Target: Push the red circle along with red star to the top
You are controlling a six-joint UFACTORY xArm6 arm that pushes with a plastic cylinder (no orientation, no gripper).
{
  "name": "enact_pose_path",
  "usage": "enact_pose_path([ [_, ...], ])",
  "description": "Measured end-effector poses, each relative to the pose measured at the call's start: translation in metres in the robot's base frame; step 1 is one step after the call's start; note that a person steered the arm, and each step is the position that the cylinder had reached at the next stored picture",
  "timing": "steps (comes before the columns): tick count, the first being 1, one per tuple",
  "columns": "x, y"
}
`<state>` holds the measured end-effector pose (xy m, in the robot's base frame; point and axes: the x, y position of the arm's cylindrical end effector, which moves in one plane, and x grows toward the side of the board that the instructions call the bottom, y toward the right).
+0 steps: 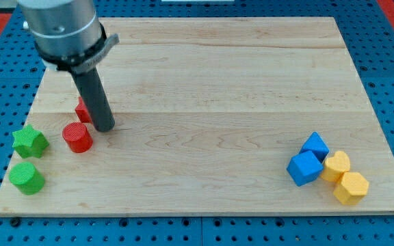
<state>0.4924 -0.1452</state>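
The red circle (78,137) lies on the wooden board at the view's lower left. The red star (82,109) sits just above it, mostly hidden behind my rod, so only its left part shows. My tip (104,128) rests on the board just to the right of the red circle and right beside the red star; whether it touches either I cannot tell.
A green star (30,141) and a green circle (27,178) lie at the board's left edge. At the lower right are two blue blocks (314,145) (304,167) and two yellow blocks (337,165) (351,187). The board's (238,82) edges border a blue pegboard.
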Motion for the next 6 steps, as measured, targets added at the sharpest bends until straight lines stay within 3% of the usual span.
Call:
enact_pose_path([
  [1,0.075,0.035],
  [2,0.092,-0.008],
  [4,0.016,-0.058],
  [6,-0.057,-0.046],
])
